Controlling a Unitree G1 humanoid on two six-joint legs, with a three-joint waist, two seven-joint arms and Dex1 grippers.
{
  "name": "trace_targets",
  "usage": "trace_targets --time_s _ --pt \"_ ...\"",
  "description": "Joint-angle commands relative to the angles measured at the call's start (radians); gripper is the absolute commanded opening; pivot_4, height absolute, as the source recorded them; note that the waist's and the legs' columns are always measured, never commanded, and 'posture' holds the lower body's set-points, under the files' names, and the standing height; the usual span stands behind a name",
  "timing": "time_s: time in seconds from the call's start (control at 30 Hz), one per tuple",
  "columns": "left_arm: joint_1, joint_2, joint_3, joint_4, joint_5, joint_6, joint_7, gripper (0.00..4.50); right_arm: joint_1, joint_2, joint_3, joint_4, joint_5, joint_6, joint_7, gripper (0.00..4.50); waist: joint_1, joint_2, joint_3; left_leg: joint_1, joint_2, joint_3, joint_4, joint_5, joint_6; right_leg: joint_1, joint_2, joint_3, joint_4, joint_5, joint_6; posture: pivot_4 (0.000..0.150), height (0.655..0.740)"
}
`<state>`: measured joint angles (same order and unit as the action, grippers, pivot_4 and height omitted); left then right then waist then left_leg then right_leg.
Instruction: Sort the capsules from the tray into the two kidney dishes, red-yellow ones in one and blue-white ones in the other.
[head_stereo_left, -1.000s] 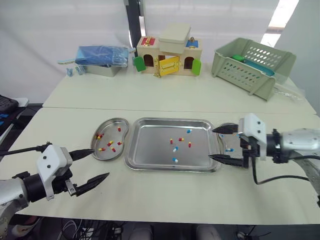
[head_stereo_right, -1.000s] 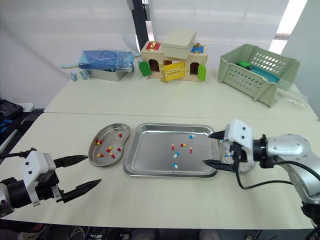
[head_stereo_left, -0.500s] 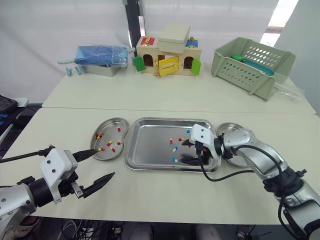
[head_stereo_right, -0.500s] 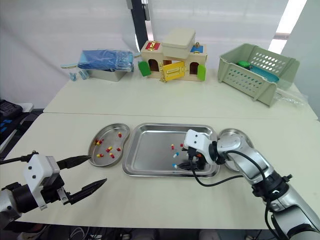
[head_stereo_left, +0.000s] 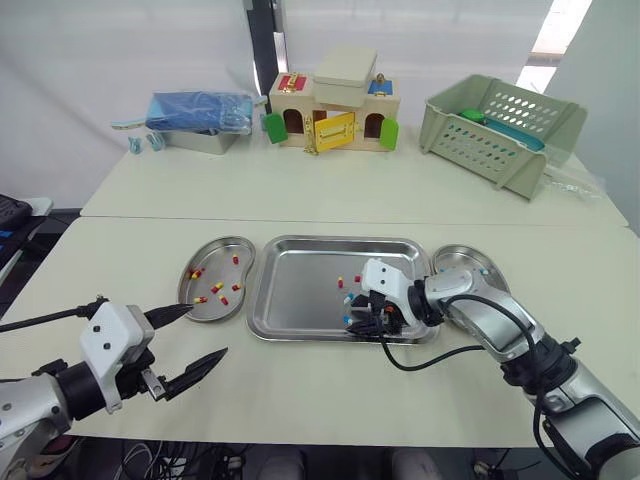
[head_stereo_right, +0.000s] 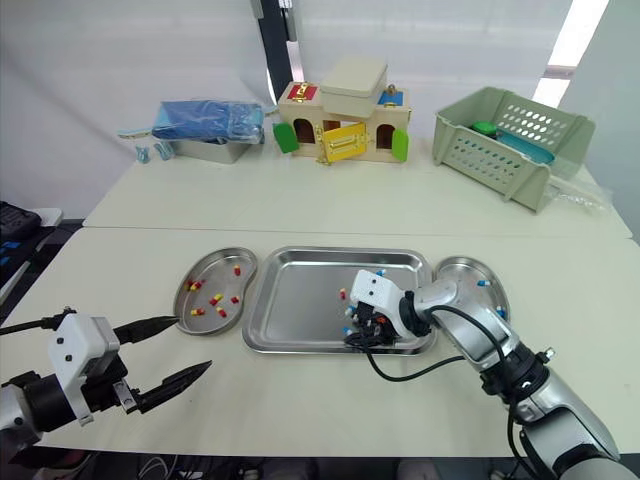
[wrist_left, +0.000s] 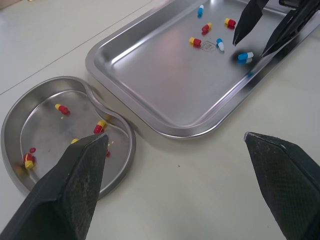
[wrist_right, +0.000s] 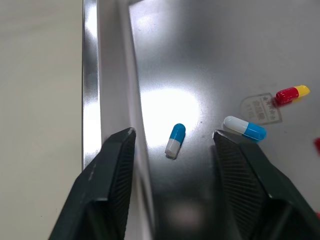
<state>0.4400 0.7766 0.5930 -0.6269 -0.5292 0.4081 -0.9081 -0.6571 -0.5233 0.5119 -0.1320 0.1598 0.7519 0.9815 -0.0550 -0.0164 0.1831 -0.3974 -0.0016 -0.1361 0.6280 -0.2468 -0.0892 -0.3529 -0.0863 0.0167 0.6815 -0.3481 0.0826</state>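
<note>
Steel tray (head_stereo_left: 300, 290) holding a blue-white capsule (wrist_right: 175, 140) near its front rim, your right gripper (wrist_right: 172, 134) spread open around it, untouched, your left gripper (head_stereo_left: 205, 331) gaping open near the left dish (head_stereo_left: 226, 249).

Shiny silver tray (head_stereo_left: 300, 290), blue-and-white capsule (wrist_right: 175, 140), red-and-yellow capsule (wrist_right: 292, 93), pale green slotted basket (head_stereo_left: 480, 140), cream table (head_stereo_left: 330, 190)

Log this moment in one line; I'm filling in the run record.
right gripper: open, straddling blue-white capsule in tray | left gripper: open, hovering near left kidney dish | phase: pre-grasp
</note>
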Motion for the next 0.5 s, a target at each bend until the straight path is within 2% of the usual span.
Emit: trace_targets --time_s 0.03,0.47,0.5 --pt "0.010 -0.004 0.031 -0.033 -0.007 -0.013 0.003 4.50 -0.023 0.009 0.006 -0.017 -0.012 0.000 0.006 1.83 0.000 0.000 0.000 0.000 0.000 0.000 0.000 0.000 0.000 0.000 0.000 0.000 0.000 0.000 0.000 0.150 0.7400" --pt "0.025 -0.012 0.038 -0.043 -0.008 -0.015 0.010 4.50 -0.039 0.034 0.047 0.050 -0.077 -0.046 0.013 1.83 -0.001 0.000 0.000 0.000 0.000 0.000 0.000 0.000 0.000 0.000 0.000 0.000 0.000 0.000 0.000 0.150 0.7400" --pt "0.025 -0.012 0.038 -0.042 -0.008 -0.015 0.010 4.50 -0.039 0.033 0.050 0.053 -0.082 -0.050 0.014 1.50 -0.001 0.000 0.000 0.000 0.000 0.000 0.000 0.000 0.000 0.000 0.000 0.000 0.000 0.000 0.000 0.150 0.7400"
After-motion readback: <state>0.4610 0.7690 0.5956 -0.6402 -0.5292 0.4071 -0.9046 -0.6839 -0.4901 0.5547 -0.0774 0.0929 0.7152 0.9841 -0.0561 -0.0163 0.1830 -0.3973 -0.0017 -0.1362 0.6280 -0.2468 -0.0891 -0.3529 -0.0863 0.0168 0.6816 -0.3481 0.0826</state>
